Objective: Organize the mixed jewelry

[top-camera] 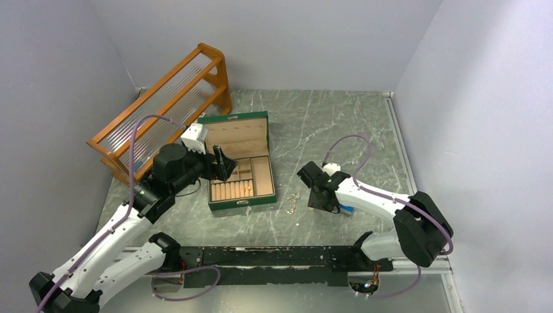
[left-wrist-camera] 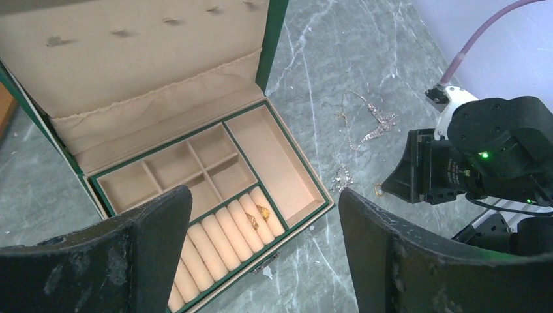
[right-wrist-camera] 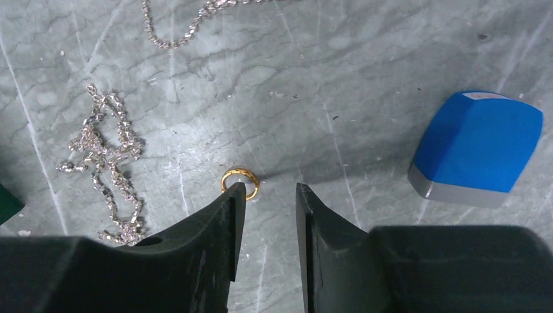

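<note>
The green box lies open with a beige lining. Two gold pieces sit in its ring rolls. A small gold ring lies on the table, partly hidden behind the tip of my right gripper's left finger; it also shows in the left wrist view. Silvery chains lie left of it, and another chain lies farther off. My right gripper is low over the table, narrowly open and empty. My left gripper hangs wide open and empty above the box's front.
A small blue block with a grey base lies right of the right gripper. A wooden rack stands at the back left, behind the box's raised lid. Grey walls close in on the marbled table.
</note>
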### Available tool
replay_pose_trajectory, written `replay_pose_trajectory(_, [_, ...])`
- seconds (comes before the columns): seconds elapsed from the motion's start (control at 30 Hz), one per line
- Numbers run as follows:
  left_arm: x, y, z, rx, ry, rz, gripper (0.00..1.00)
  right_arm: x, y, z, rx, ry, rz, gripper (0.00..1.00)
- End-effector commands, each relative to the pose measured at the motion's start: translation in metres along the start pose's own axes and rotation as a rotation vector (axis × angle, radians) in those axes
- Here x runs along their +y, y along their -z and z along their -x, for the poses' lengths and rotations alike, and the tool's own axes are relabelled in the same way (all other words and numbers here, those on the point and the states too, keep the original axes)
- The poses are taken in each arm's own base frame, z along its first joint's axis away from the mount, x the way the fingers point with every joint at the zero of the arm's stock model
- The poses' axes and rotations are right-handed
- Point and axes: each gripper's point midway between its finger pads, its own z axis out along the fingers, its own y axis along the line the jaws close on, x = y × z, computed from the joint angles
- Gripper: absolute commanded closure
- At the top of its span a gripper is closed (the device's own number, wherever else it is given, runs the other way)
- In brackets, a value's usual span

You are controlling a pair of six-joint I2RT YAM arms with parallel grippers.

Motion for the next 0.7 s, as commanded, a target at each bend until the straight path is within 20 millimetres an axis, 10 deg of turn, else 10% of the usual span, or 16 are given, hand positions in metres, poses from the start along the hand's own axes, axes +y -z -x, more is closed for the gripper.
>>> replay_pose_trajectory(0.0, [-0.009,-0.002,0.005,-0.024,0.015,-0.051,0.13,0.013,-0.002,0.006,-0.002,0.045,0.054,0.63])
replay_pose_trajectory(0.67, [-0.009,-0.003,0.003,-0.019,0.018,-0.049,0.13,0.005,-0.02,0.004,0.031,0.073,0.031,0.85])
